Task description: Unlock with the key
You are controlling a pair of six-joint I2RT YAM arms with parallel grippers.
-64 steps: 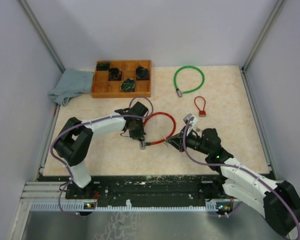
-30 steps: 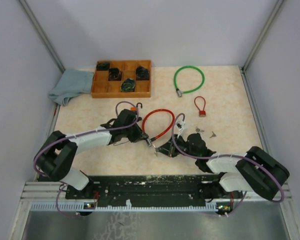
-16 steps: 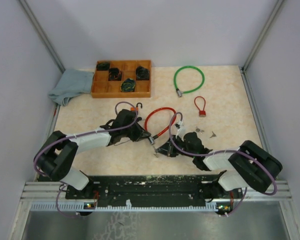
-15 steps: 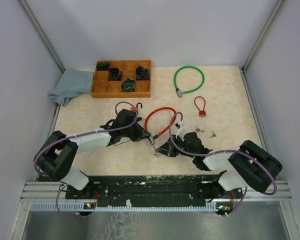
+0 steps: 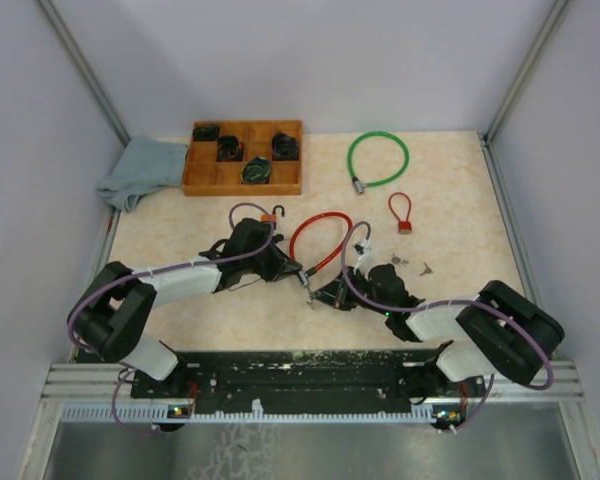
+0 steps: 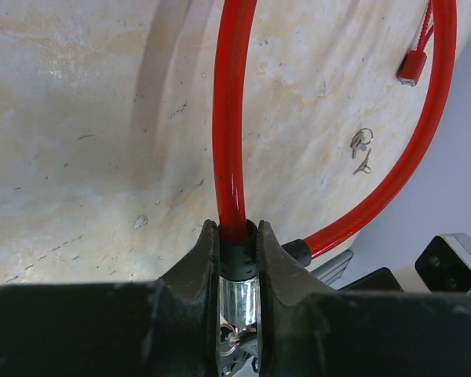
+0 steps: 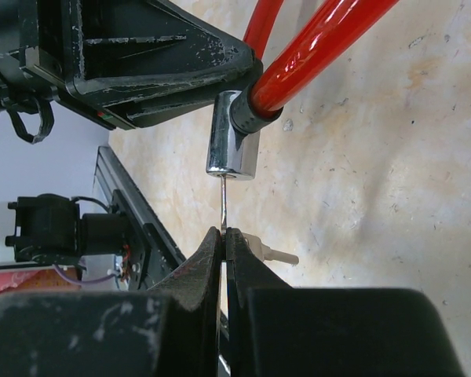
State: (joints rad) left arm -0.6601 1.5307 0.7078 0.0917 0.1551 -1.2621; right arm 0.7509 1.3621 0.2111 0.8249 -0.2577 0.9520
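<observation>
A red cable lock (image 5: 320, 240) loops over the middle of the table. My left gripper (image 6: 237, 259) is shut on its black collar and chrome barrel (image 6: 239, 302), red cable (image 6: 231, 118) running up from the jaws. In the right wrist view the chrome barrel (image 7: 231, 145) hangs below the left gripper's black fingers (image 7: 141, 63). A thin metal key (image 7: 222, 203) sticks out of the barrel's end, and my right gripper (image 7: 224, 232) is shut on its other end. From above, the two grippers meet near the barrel (image 5: 305, 283).
A wooden compartment tray (image 5: 243, 157) with dark items stands at the back left, a blue-grey cloth (image 5: 140, 170) beside it. A green cable lock (image 5: 377, 158) and a small red padlock (image 5: 401, 212) lie back right. Loose keys (image 5: 412, 264) lie right of the grippers.
Two seconds ago the right arm was raised higher and further right; it has come down toward the near centre, and the left has risen a little. Over the last second the right gripper has edged slightly toward the barrel.
</observation>
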